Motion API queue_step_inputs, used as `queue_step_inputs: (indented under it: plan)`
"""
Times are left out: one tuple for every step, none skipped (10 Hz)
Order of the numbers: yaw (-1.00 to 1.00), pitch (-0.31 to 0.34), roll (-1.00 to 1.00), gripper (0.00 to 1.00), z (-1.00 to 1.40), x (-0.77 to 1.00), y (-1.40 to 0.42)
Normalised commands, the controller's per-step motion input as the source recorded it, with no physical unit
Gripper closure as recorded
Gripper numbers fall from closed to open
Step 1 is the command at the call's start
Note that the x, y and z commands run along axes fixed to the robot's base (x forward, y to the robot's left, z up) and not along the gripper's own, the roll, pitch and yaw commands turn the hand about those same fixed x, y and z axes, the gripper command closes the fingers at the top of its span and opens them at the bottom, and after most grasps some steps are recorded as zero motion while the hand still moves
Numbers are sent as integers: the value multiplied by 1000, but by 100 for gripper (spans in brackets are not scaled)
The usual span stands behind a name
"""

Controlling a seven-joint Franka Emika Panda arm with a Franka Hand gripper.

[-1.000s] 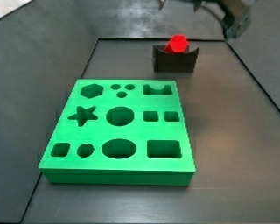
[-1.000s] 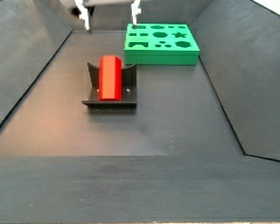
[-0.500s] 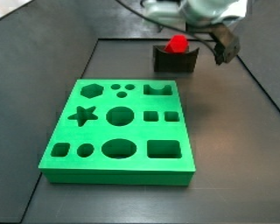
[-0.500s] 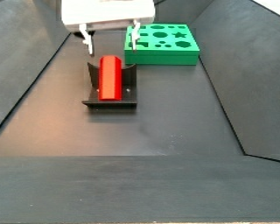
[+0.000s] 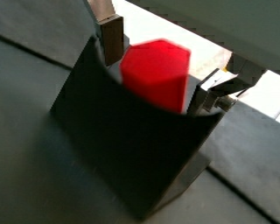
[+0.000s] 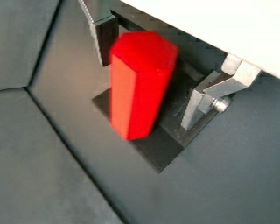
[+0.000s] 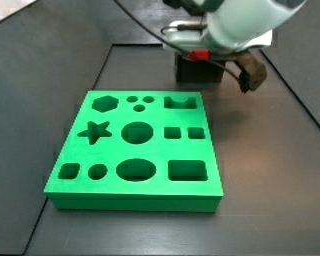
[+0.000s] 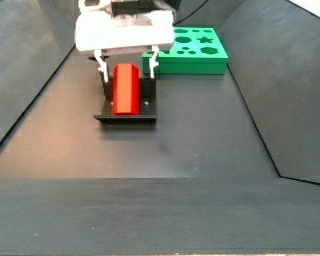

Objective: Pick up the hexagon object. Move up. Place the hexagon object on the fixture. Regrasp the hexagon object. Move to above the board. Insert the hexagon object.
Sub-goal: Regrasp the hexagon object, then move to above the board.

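The red hexagon object (image 8: 125, 88) lies along the notch of the dark fixture (image 8: 127, 118), on the floor in front of the green board (image 8: 203, 62). My gripper (image 8: 124, 72) is down over the far end of the bar, one finger on each side, open with gaps to the red faces. Both wrist views show the bar (image 5: 157, 72) (image 6: 140, 83) between the silver fingers (image 5: 108, 39) (image 6: 208, 98), above the fixture (image 5: 119, 144). In a side view the gripper body hides most of the bar; the fixture (image 7: 196, 72) stands behind the board (image 7: 136, 195).
Dark sloping walls (image 8: 43, 90) close in the floor on both sides. The board's cut-outs include a hexagon hole (image 7: 107, 102) at its far left corner.
The gripper has come down from above the far wall onto the fixture and now straddles the red bar. The bar and fixture have not moved.
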Motion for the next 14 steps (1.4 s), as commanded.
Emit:
queue_step_inputs:
  plan:
    - [9,-9,63,0,-256,78,-2]
    - [8,5,60,0,-183,32,-17]
    - [4,-1,63,0,-172,23,-20]
    - [4,-1,63,0,-171,23,-20]
    - [4,-1,63,0,-172,23,-20]
    - [0,0,0,100,0,0,0]
    - [28,-214,47,100,1000,-177,205]
    - [16,-220,21,100,1000,-179,200]
    - [-6,-224,-5,100,1000,-183,194]
    - [-45,-217,-43,100,1000,-181,183]
    - [-71,-197,-69,100,1000,-179,180]
    - [-114,-173,-95,100,1000,-180,173]
    - [-134,-157,-105,100,1000,-180,171]
    - [-159,-119,-124,100,1000,-179,164]
